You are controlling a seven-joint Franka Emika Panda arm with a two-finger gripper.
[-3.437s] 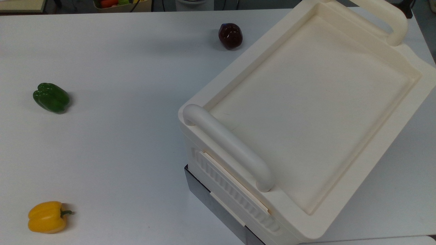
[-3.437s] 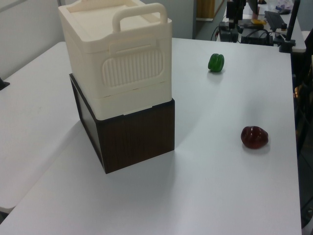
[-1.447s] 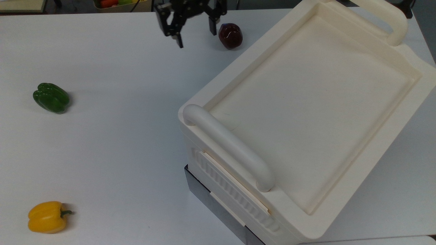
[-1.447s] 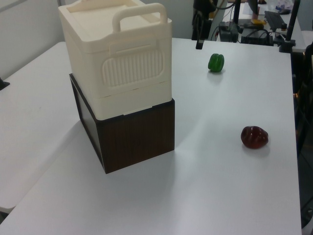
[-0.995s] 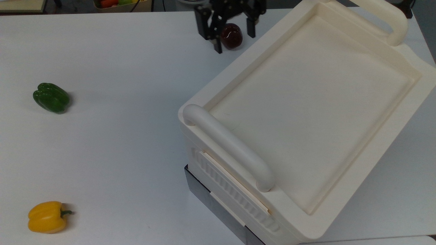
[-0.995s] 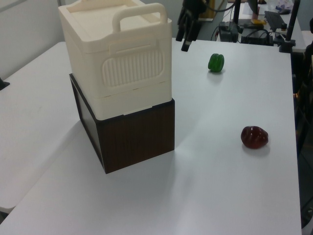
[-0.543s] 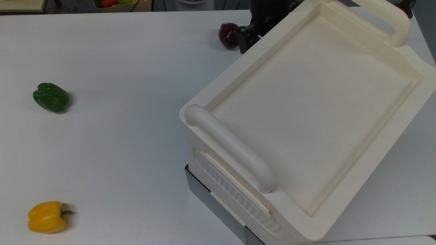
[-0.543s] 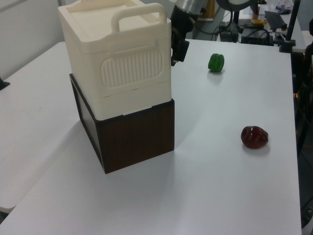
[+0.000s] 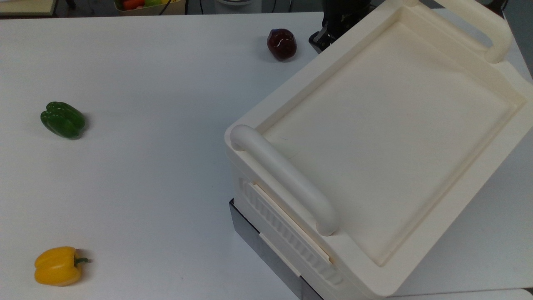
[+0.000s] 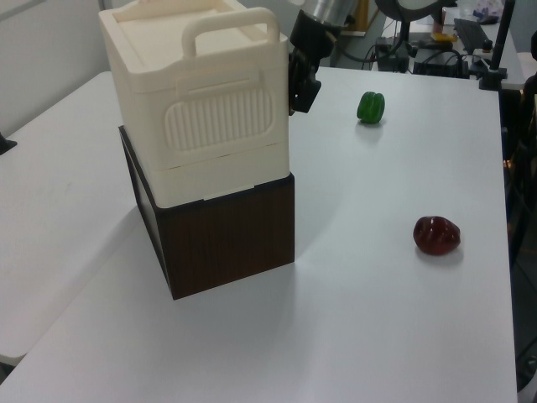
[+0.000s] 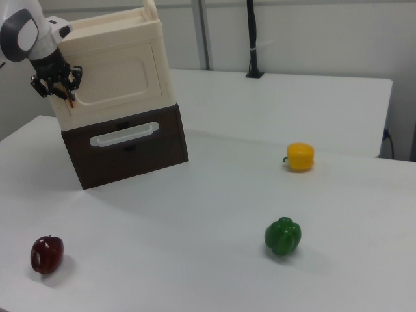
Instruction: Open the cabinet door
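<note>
In the right view, a dark red apple [image 11: 47,253] lies nearest on the white worktop [image 11: 214,221], at about 8 o'clock, with a green pepper [image 11: 283,236] at 5 o'clock and a yellow pepper [image 11: 299,156] beyond it. Farther back, at 10 o'clock, the cabinet [image 11: 97,39] sits on a dark brown drawer box [image 11: 127,146]. Its cabinet door [image 11: 116,78] lies flush — closed. The gripper [image 11: 57,83] is at the door's left edge, fingers slightly apart around the small copper handle [image 11: 69,99].
</note>
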